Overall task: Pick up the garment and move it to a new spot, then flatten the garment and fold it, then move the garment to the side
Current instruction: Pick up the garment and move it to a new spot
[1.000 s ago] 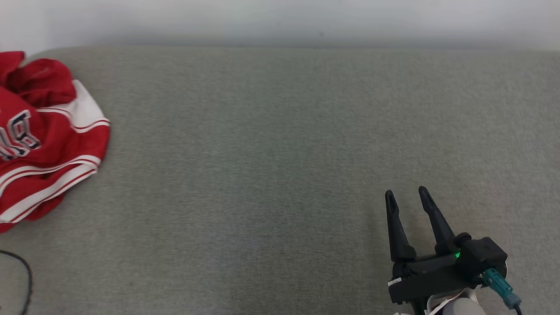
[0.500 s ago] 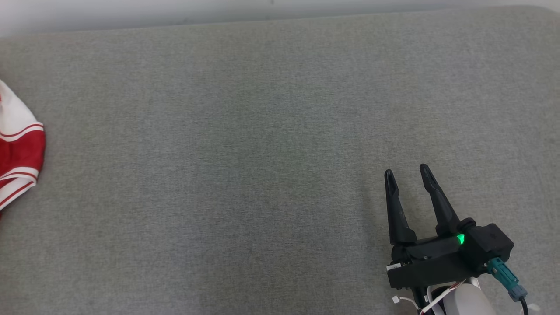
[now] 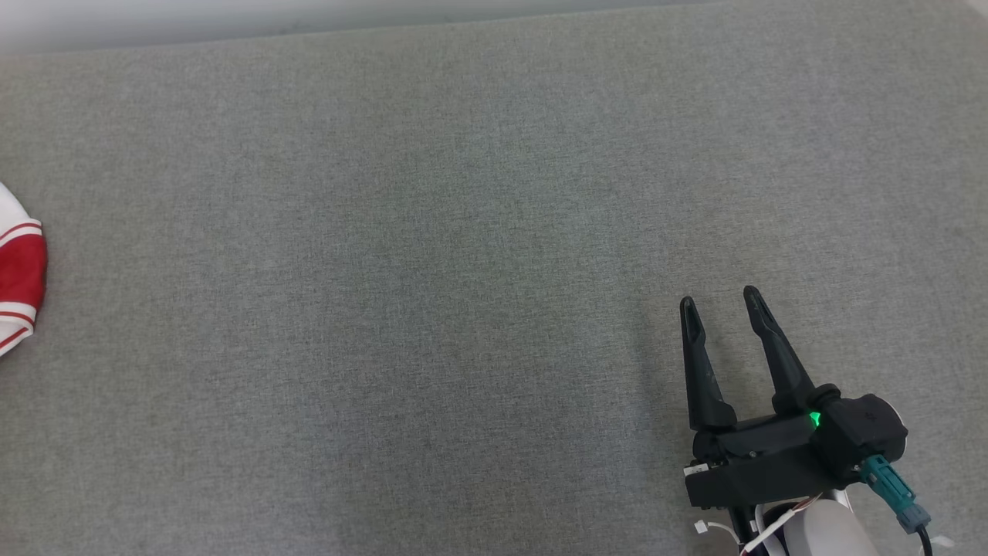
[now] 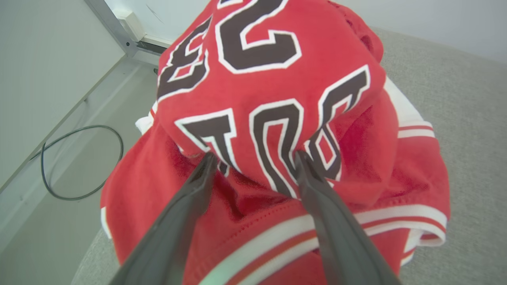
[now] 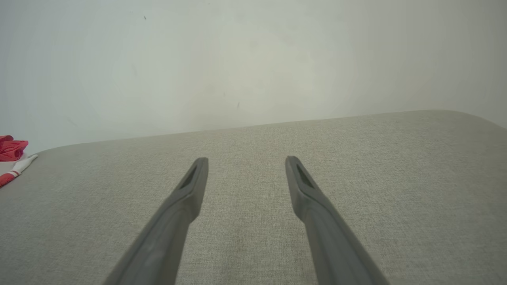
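The garment [image 4: 273, 79] is a crumpled red jersey with white trim and dark lettering, heaped at the left end of the grey cushion [image 3: 463, 270]. My left gripper [image 4: 255, 155] stands open over it, its two fingertips pressed against a raised fold that bulges between them. In the head view just a sliver of the garment [image 3: 19, 266] shows at the left edge. Far to the right, my right gripper [image 3: 719, 300] hovers open above bare fabric, with nothing between its fingers [image 5: 194, 186]. In the right wrist view the garment [image 5: 12, 152] sits at the far left.
The cushion's left edge drops to a pale floor, where a black cable [image 4: 43, 166] loops. A white wall [image 5: 253, 59] runs behind the cushion. Grey fabric stretches wide between the garment and the right gripper.
The head camera has swung, so the garment has slid almost out of the picture at the left and the wall has shrunk at the top. The right gripper stays open in about the same place.
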Robot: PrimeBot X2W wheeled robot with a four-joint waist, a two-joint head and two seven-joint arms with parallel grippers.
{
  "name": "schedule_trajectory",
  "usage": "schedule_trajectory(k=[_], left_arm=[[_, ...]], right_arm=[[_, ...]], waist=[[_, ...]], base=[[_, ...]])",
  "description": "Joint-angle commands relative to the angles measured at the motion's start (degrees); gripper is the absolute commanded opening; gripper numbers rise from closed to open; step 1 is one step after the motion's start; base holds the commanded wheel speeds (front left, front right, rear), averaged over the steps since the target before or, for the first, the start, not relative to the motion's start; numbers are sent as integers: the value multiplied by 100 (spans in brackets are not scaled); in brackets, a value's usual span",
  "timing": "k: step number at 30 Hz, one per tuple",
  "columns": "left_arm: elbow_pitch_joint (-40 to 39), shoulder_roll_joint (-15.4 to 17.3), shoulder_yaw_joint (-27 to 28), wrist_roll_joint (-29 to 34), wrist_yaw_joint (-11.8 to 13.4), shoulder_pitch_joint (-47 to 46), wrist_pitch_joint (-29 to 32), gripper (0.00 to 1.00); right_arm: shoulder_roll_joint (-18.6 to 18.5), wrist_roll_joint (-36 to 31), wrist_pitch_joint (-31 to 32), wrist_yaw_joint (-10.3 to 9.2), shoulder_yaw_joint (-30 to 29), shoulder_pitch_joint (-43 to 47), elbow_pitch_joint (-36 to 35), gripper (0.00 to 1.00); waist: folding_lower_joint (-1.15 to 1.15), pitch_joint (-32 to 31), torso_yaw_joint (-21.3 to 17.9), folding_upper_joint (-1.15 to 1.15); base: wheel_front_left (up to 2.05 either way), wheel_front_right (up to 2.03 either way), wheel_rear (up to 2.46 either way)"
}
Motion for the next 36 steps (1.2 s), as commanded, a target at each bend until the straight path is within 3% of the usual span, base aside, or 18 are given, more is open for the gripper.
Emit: schedule_trajectory(k=[1,2,3,4,5,14,18,23,30,36], left_arm=[[97,-16,-74,59,-1,-78,46,100],[134,-26,-108,47,-2,-115,74,100],[173,-43,-147,38,-2,-137,87,80],[199,-54,-203,58,-3,-151,83,30],[232,-48,-233,68,-4,-171,44,0],[290,47,-252,-45,-5,-375,-690,0],[-61,117,-319,-227,-5,-666,-1372,0],[-560,247,-571,-347,-6,-971,-1768,0],[-1351,407,-936,-514,-6,-1337,-1875,0],[-2414,300,-1259,-758,-6,-1547,-1749,0]], right_arm=[[6,-37,-4,-12,-3,-38,-35,100],[6,-51,-4,-12,0,-40,-38,100],[5,-56,-4,-12,2,-44,-40,100],[3,-61,-4,-12,8,-53,-40,100],[4,-63,-4,-12,13,-58,-37,100],[5,-68,-4,-12,31,-20,22,100],[5,-3,-4,-12,22,50,61,100],[5,114,-4,-12,81,130,107,100],[4,253,-4,-12,123,278,165,100],[4,386,-4,-12,160,370,169,100]], waist=[[0,32,20,-1],[0,42,27,-1],[0,51,31,-1],[0,57,35,-1],[0,59,38,-1],[0,-81,79,-1],[0,-284,145,-1],[0,-518,159,-1],[0,-832,64,-1],[0,-1000,-134,-1]], base=[[0,0,0],[0,0,0],[0,0,0],[0,0,0],[0,0,0],[0,0,0],[0,0,0],[0,0,0],[0,0,0],[0,0,0]])
